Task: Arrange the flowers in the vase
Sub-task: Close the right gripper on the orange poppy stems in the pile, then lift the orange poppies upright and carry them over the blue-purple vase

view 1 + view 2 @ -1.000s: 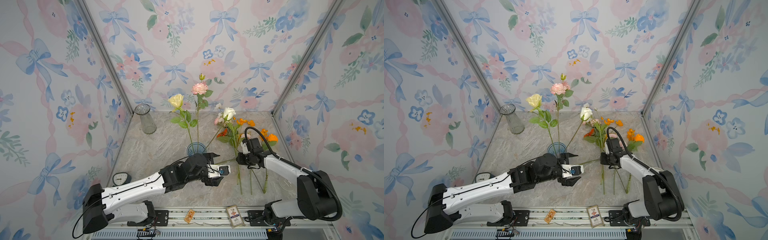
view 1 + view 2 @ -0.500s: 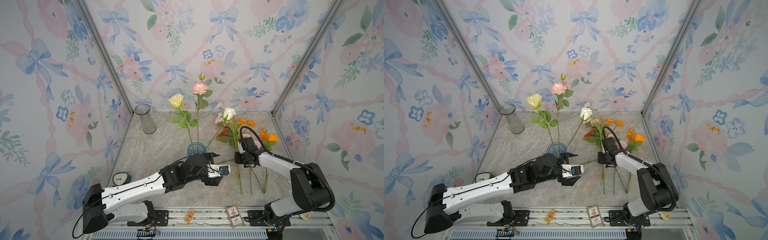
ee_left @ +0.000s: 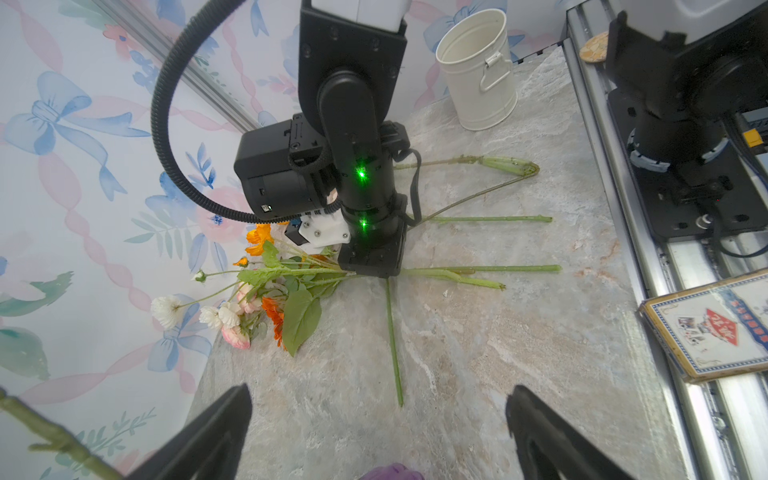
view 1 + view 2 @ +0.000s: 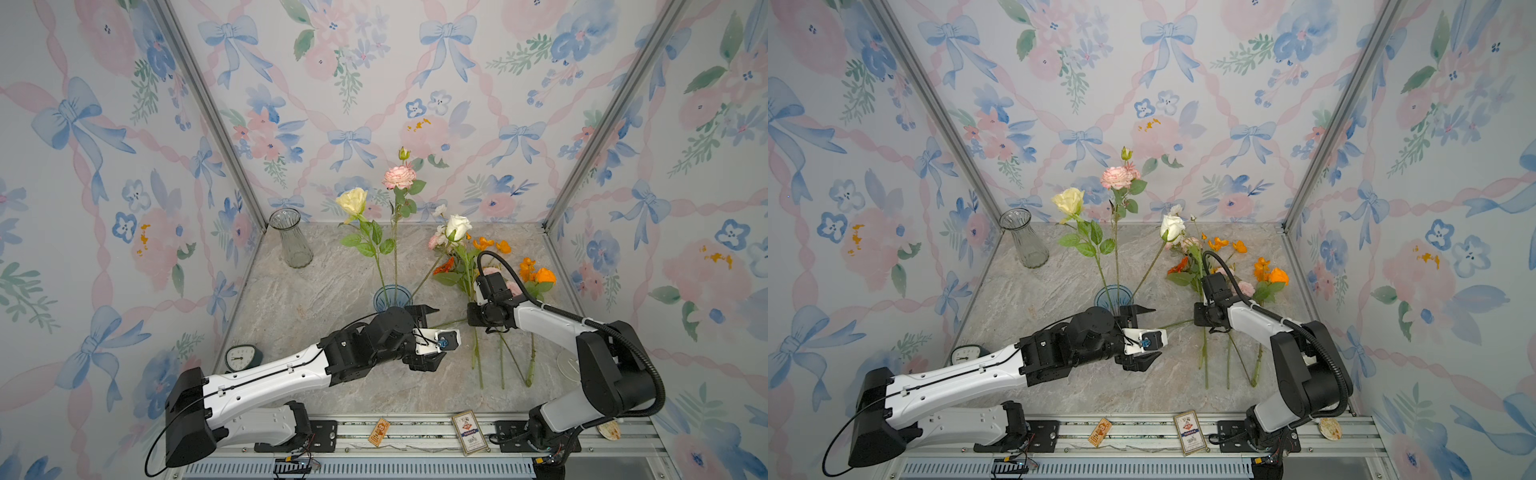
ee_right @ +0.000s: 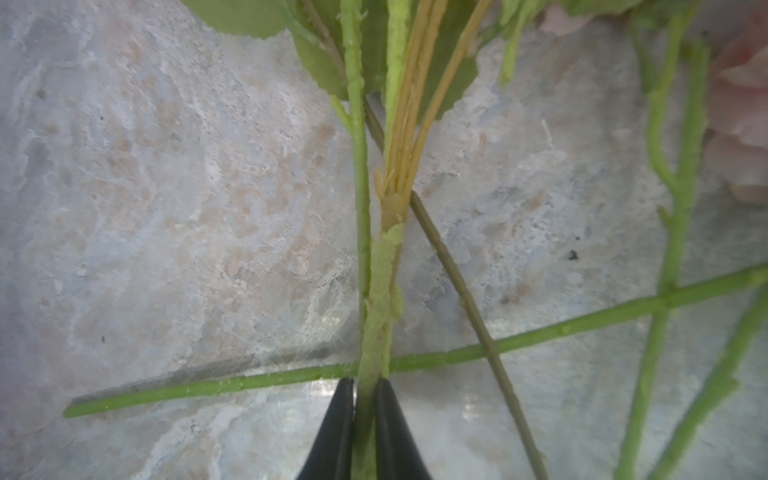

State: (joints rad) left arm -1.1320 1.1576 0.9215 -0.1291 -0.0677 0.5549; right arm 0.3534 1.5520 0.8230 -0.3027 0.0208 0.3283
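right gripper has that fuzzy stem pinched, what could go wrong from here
The right gripper is shut on the fuzzy stem just where a thin green stem crosses it, so lifting may drag that one along. Leaves beside it sit bunched with the other flowers, which may tangle. The blue vase already holds three leaning roses that a new stem could knock.

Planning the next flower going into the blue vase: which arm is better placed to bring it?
Right. The right gripper is shut on a fuzzy green stem lying on the table, so it likely need only lift and carry. The left gripper is open and empty beside the blue vase.
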